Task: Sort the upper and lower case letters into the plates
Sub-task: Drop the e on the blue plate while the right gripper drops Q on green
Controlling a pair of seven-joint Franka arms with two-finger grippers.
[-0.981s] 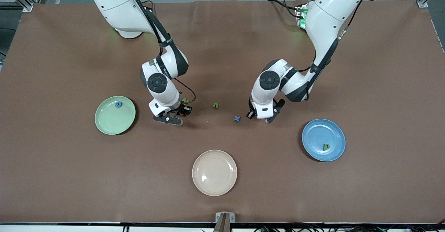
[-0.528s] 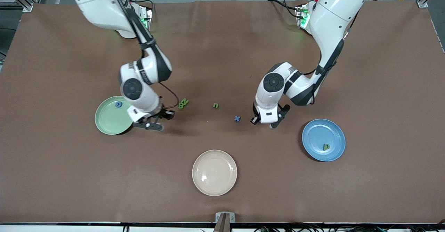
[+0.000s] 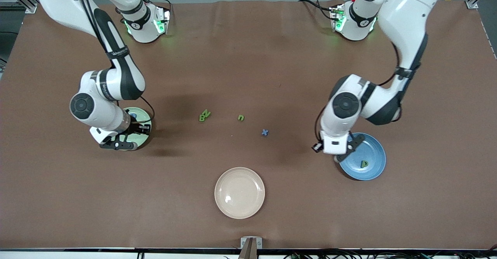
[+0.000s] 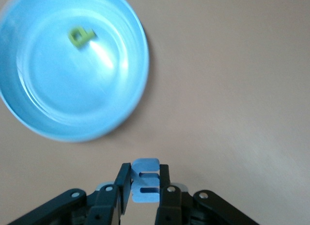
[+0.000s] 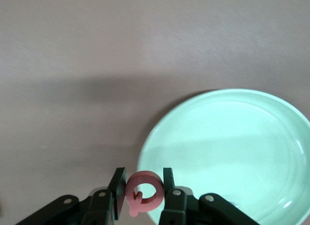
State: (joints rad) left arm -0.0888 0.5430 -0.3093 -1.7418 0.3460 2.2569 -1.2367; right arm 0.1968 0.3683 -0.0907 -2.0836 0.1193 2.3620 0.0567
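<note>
My right gripper (image 5: 140, 188) pinches the red round capital (image 5: 142, 192), a Q by its little tail, between both fingers. It hangs over the edge of the pale green plate (image 3: 143, 116), at the side of the plate toward the middle of the table. In the front view the right gripper (image 3: 118, 144) and wrist cover most of that plate. A blue letter (image 3: 133, 116) lies in the plate, partly hidden by my wrist, so I cannot read which one it is.

My left gripper (image 4: 144, 186) is closed on the blue m (image 4: 145, 180), clamped flat between the pads. In the front view the left gripper (image 3: 337, 150) is over the rim of the medium blue plate (image 3: 374, 150), at the side of the plate that faces the middle of the table. The green p (image 3: 364, 164) lies in that plate, toward the edge nearer the front camera; the left wrist view also shows the p (image 4: 81, 36) inside the blue plate (image 4: 58, 99).

On the brown table (image 3: 248, 57) between the two plates lie four loose letters. The green B (image 3: 202, 117) and green N (image 3: 207, 113) touch each other, toward the right arm's end. The green n (image 3: 241, 117) sits alone near the middle. The blue x (image 3: 265, 132) lies a little nearer the front camera than the n, toward the left arm's end. The cream-beige plate (image 3: 239, 192) sits nearest the front camera, well apart from the letters.
</note>
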